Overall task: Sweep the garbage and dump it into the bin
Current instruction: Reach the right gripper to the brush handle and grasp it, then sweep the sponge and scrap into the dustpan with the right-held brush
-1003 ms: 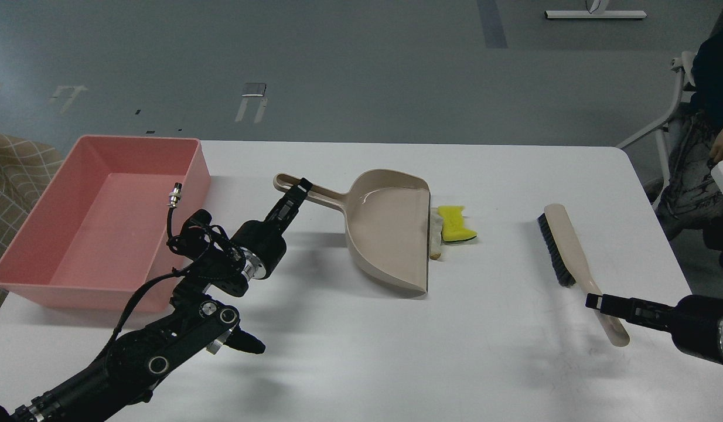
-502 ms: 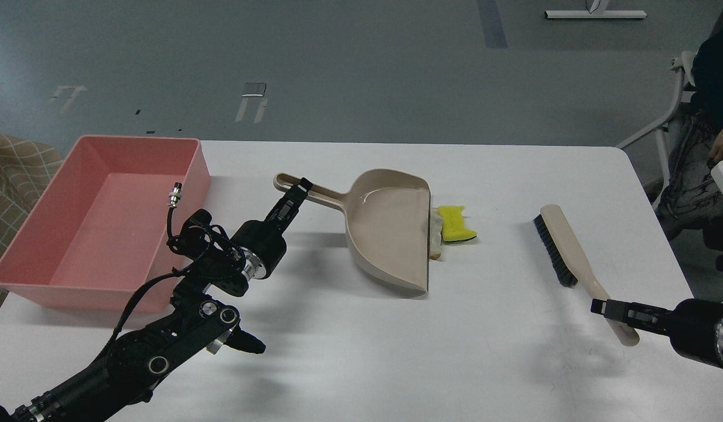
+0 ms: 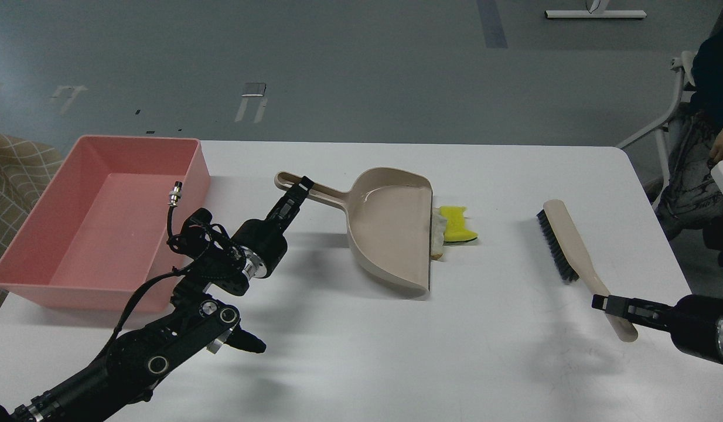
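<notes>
The left gripper [image 3: 301, 186] was clamped on the handle of the beige plastic dustpan [image 3: 391, 225], which was tilted, handle raised, over the white table [image 3: 361, 351] with its open lip down and facing three o'clock. That placement looked deliberate: the lip sat right against the garbage, ready to receive whatever a brush pushed toward nine o'clock.

The small yellow sponge with a green underside [image 3: 457, 223] lay just outside the lip, at the pan's three o'clock. The narrow whitish-tan stick-like scrap [image 3: 436, 239] lay between sponge and lip, touching the pan's edge and seemingly partly on it.

The right gripper [image 3: 603, 303] gripped the handle end of the beige brush with black bristles [image 3: 566, 241]. Its bristles faced the sponge, well apart from it, so a sweep toward nine o'clock seemed the step in hand.

The large shallow pink plastic tub [image 3: 188, 176] stood at the dustpan's nine o'clock, near the left arm, handy for tipping, and nothing could be seen inside it.

No brand, label or writing could be read anywhere.
</notes>
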Motion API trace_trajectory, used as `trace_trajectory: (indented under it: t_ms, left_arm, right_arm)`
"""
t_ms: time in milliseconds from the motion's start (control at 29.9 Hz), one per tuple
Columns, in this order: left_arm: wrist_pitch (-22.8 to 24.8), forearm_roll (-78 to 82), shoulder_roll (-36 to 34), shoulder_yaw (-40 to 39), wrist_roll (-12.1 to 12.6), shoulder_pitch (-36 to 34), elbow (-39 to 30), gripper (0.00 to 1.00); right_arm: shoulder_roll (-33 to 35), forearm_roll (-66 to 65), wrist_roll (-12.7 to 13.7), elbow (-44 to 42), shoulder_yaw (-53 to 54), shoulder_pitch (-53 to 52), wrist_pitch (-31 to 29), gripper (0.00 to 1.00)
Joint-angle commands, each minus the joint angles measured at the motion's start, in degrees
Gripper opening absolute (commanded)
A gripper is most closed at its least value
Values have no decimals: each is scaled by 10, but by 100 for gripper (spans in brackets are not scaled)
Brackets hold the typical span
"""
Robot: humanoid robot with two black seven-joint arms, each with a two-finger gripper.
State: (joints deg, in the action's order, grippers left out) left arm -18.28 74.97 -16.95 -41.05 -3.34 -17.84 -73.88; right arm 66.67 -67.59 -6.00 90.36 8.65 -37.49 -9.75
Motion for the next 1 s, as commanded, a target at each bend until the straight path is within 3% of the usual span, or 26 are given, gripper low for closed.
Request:
trace_trajectory:
  t_ms: [0, 167, 970]
  left_arm:
    - [0, 0, -1, 1, 0, 0, 0, 0]
    - [0, 0, -6, 3, 0, 1, 0, 0]
    - [-1, 10, -21, 10, 0, 9, 11, 0]
  right_arm:
    - [-5, 0, 5, -3, 0, -20, 0, 0]
    - [-9, 0, 12, -6, 0, -22, 0, 0]
    - [-168, 9, 13, -35, -9, -53, -26, 0]
